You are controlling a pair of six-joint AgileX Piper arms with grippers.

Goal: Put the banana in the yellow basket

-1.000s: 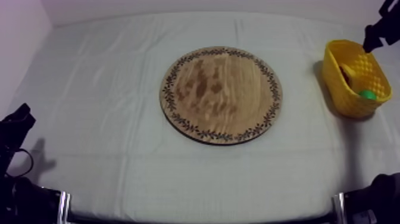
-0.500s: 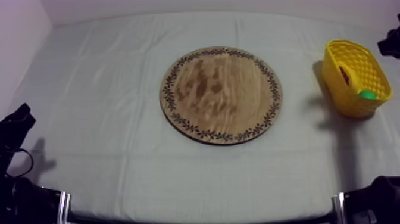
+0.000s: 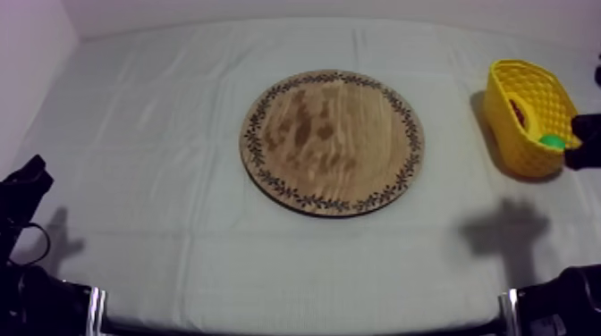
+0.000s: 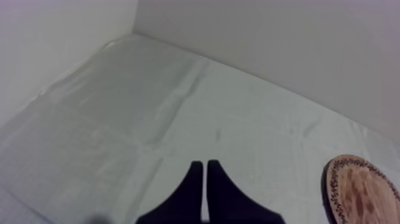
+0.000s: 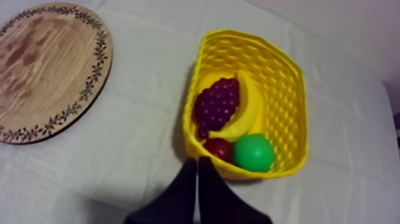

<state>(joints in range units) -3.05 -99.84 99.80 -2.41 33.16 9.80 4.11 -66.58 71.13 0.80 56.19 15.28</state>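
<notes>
The banana (image 5: 250, 110) lies inside the yellow basket (image 5: 291, 65), curved beside a bunch of grapes (image 5: 217, 104). A small red fruit (image 5: 218, 148) and a green round fruit (image 5: 253, 152) rest at the basket's near end. My right gripper (image 5: 197, 164) hangs just outside the basket's near rim, its fingers together as a narrow wedge holding nothing. The round wooden board (image 3: 331, 143) at the table's middle is bare. In the top view the basket (image 3: 537, 89) stands at the far right, with my right arm (image 3: 586, 143) beside it. My left gripper (image 4: 205, 170) is shut over bare cloth.
My left arm (image 3: 27, 183) rests low at the table's left side. The board's patterned rim (image 4: 333, 184) shows beyond the left gripper. A shadow of the right arm (image 3: 505, 232) falls on the cloth in front of the basket.
My right gripper has shut from wide open. The right arm has moved from above the basket's far end toward its near end, and its shadow has slid forward on the cloth.
</notes>
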